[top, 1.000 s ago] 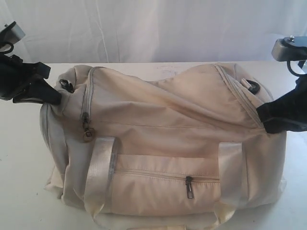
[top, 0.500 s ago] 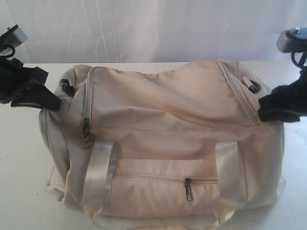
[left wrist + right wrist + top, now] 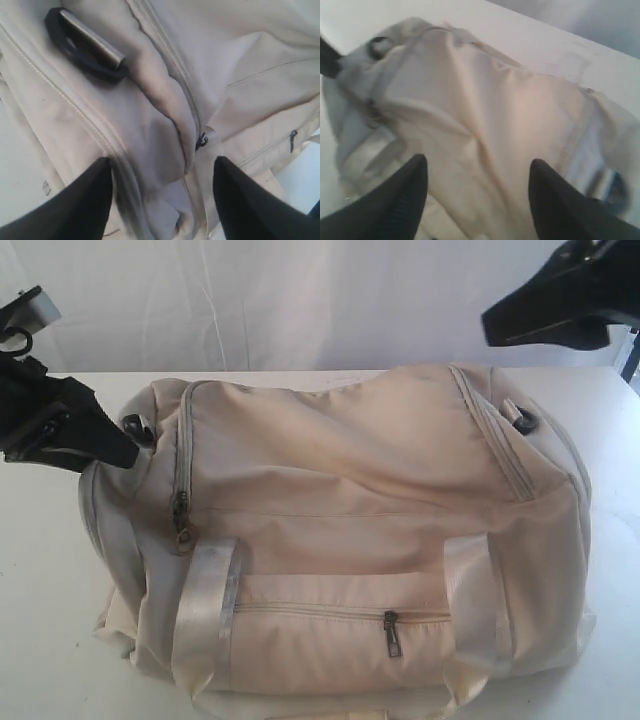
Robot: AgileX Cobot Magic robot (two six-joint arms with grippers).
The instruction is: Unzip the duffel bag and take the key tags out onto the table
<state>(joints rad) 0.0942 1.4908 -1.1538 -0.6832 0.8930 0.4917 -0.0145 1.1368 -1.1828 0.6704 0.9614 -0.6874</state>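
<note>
Left gripper [image 3: 161, 161]: jaws apart, astride the duffel bag [image 3: 350, 470] end; I fear pinching fabric instead of the zipper pull [image 3: 181, 508]
Right gripper [image 3: 477, 162]: spread, aloft; unheld bag could drag

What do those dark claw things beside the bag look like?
The left gripper and right gripper are matte black, each with two broad jaws tapering to blunt tips. A silver-grey block sits on the left one, a thin black cable looping beneath it. No markings show.
</note>
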